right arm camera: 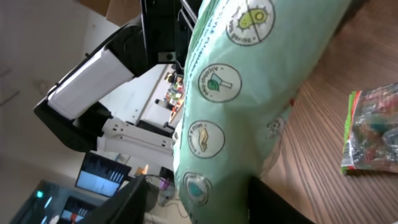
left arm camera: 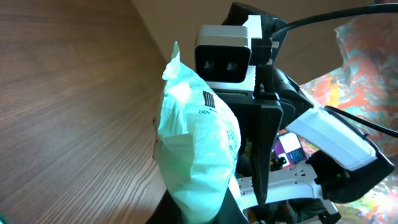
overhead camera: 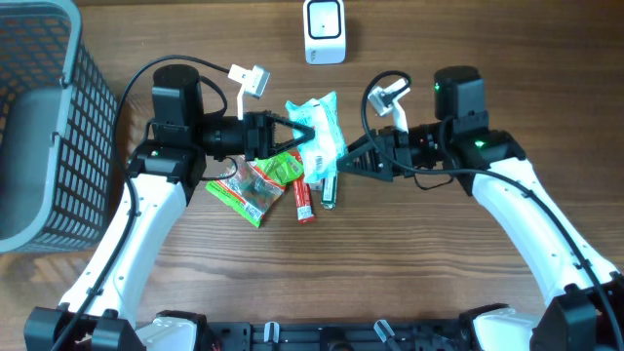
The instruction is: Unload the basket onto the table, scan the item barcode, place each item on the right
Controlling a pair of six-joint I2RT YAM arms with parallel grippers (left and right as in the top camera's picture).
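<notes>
A pale green bag of wipes hangs above the table between both arms. My left gripper is shut on its lower end, and the bag stands upright from the jaws with a small printed barcode on its upper face. My right gripper reaches in from the other side. Its fingers stand apart with the bag between them, and a gap shows at one finger. The white scanner sits at the table's far edge, beyond the bag.
On the table under the bag lie a green and red candy packet, a red tube and a dark stick. A grey mesh basket stands at the far left. The candy packet shows beside the bag.
</notes>
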